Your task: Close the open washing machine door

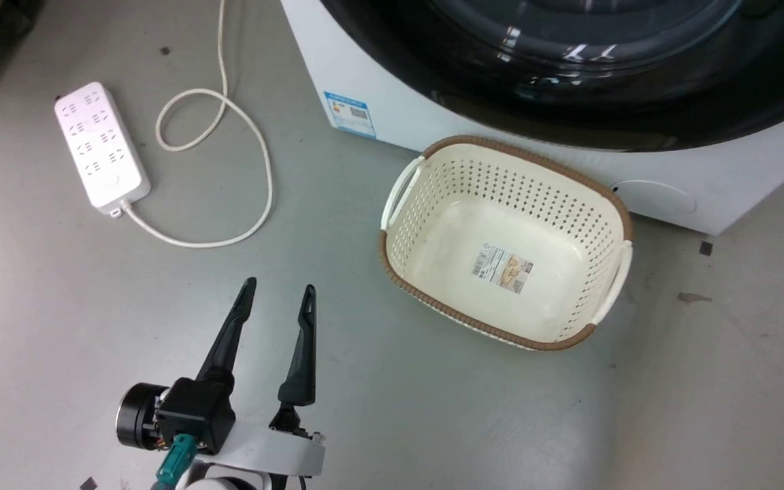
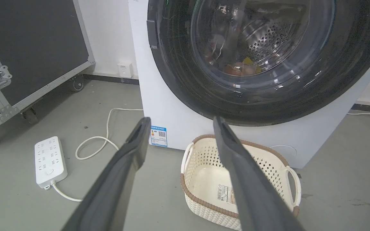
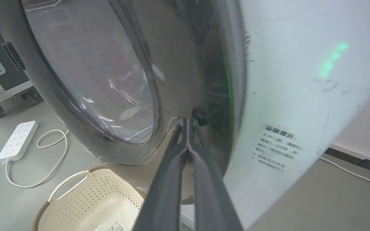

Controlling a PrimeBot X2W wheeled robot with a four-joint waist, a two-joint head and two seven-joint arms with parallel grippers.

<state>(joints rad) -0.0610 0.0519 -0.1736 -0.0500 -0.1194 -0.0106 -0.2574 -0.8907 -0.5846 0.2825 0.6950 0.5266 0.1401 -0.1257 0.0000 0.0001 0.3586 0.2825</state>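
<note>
fingers of right hand (image 3: 188, 121) together at washing machine door (image 3: 92, 80) | left hand (image 1: 279, 287) spread

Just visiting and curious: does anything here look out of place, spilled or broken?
Nothing looks broken or spilled. The empty basket sits askew on the floor just before the washing machine, and a power strip lies nearby, its cord in a loop. A small dark stain marks the floor.

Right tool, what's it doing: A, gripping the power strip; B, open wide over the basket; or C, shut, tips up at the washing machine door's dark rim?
C: in the right wrist view the right tool has its two fingers pressed together, tips at the dark rim of the washing machine door.
</note>
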